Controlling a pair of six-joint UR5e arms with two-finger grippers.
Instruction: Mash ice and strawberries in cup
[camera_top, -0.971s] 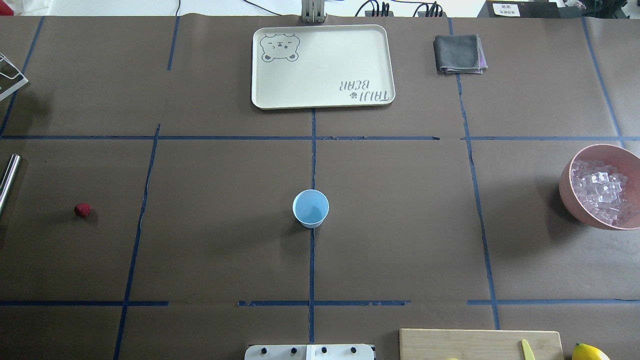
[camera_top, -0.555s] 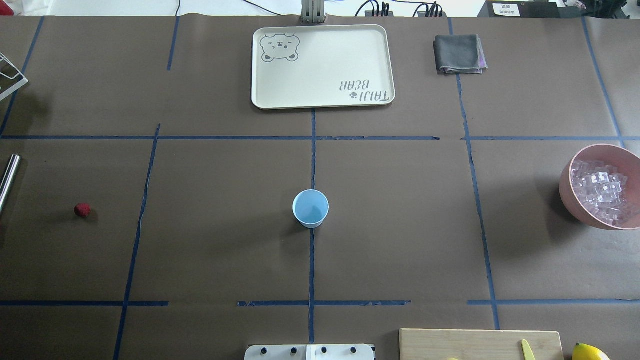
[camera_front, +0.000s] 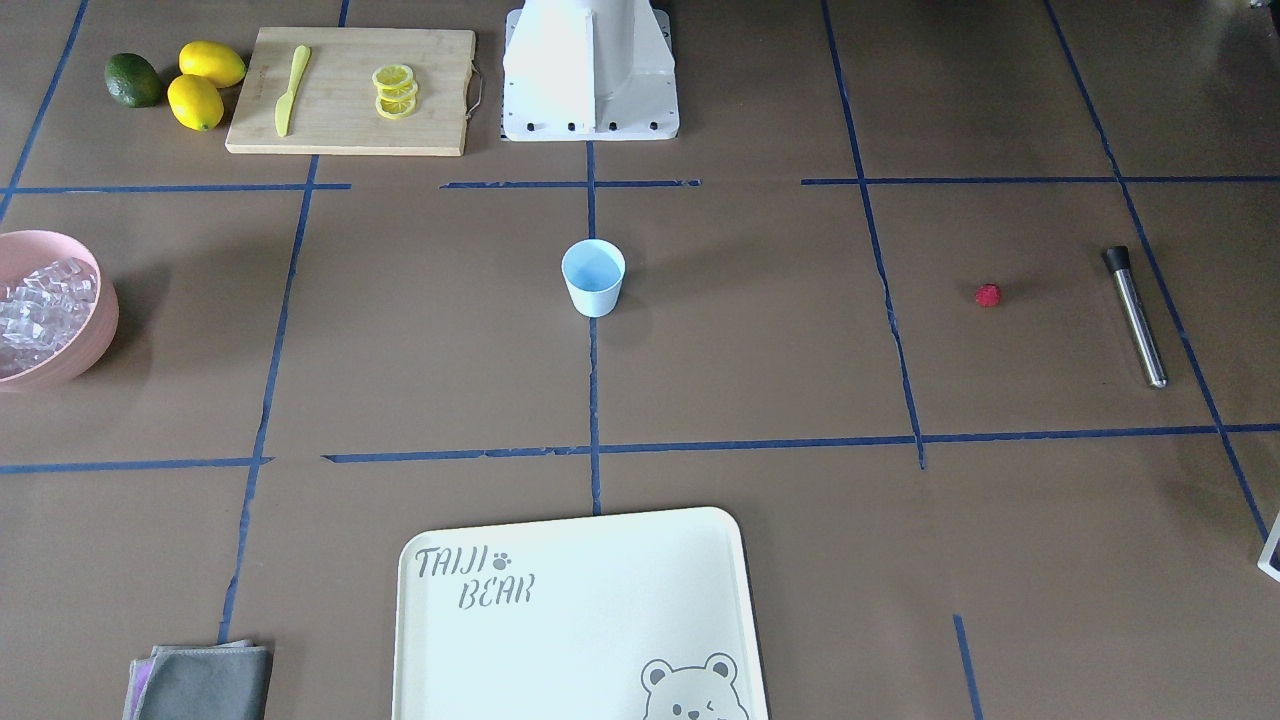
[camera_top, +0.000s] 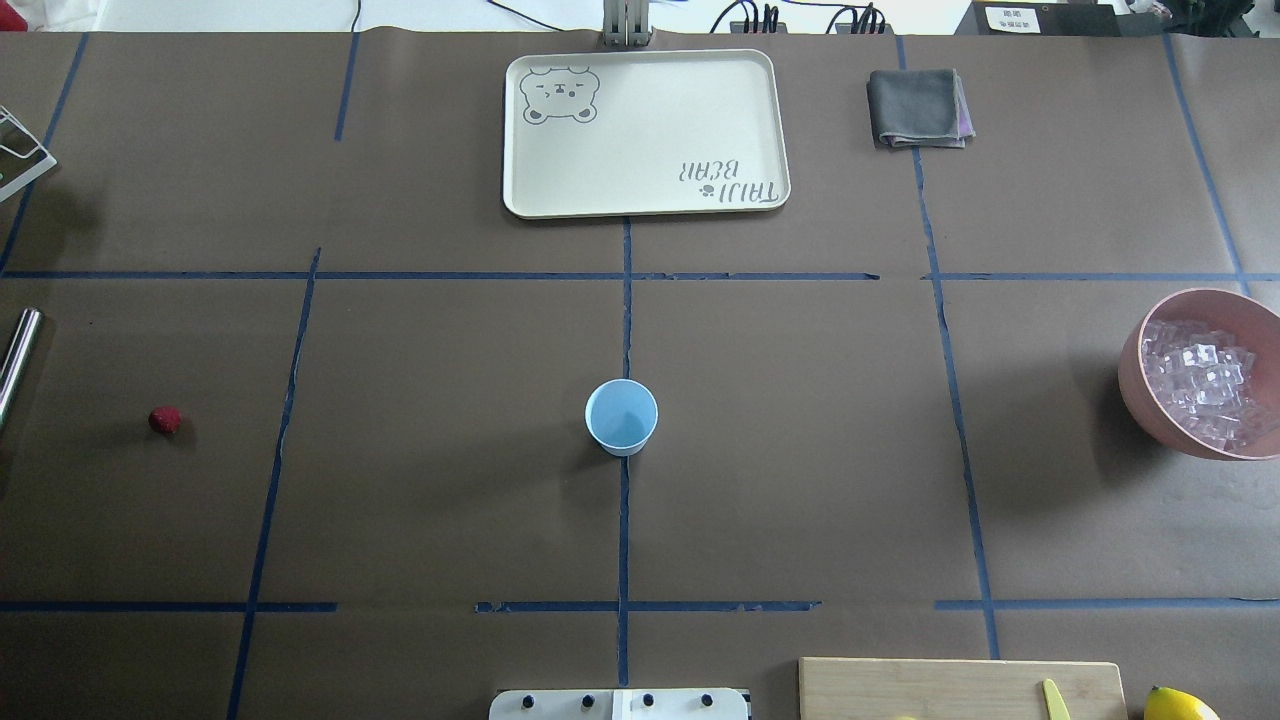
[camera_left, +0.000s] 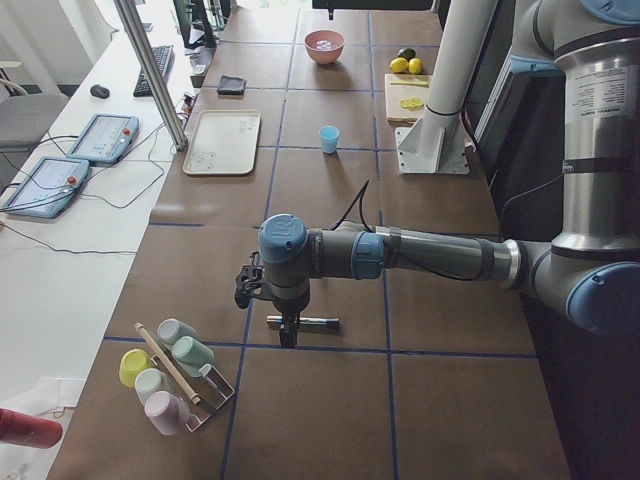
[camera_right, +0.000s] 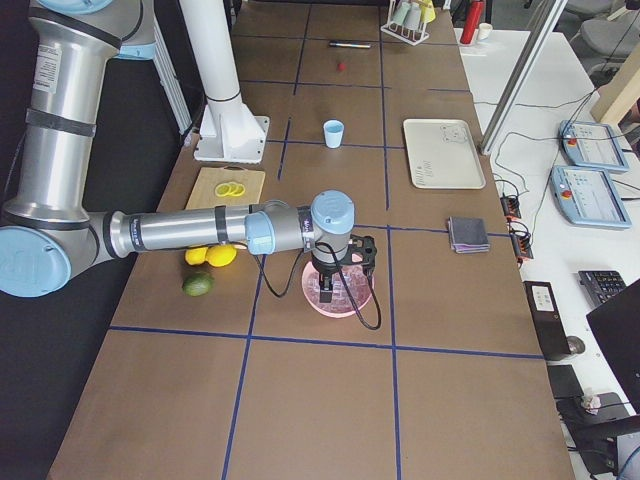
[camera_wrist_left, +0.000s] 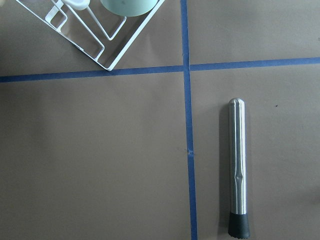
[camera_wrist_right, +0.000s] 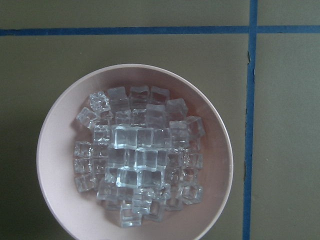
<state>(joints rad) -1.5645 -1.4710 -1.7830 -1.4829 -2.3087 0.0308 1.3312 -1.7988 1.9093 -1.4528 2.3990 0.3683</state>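
The pale-blue cup (camera_top: 621, 417) stands upright and empty at the table's centre. One red strawberry (camera_top: 165, 420) lies far to the left, near a steel muddler (camera_wrist_left: 237, 170). The ice (camera_wrist_right: 137, 160) is piled in a pink bowl (camera_top: 1135, 380) at the right edge. My left gripper (camera_left: 288, 338) hangs over the muddler and shows only in the exterior left view. Over the bowl of ice hangs my right gripper (camera_right: 330, 290), seen best in the exterior right view. I cannot tell whether either is open or shut. Neither wrist view shows fingers.
A cream tray (camera_top: 645, 130) and a folded grey cloth (camera_top: 918, 108) lie at the far side. A cutting board (camera_front: 350, 90) with lemon slices and a yellow knife, two lemons and an avocado sit near the base. A wire rack (camera_left: 175, 375) holds cups at the left end.
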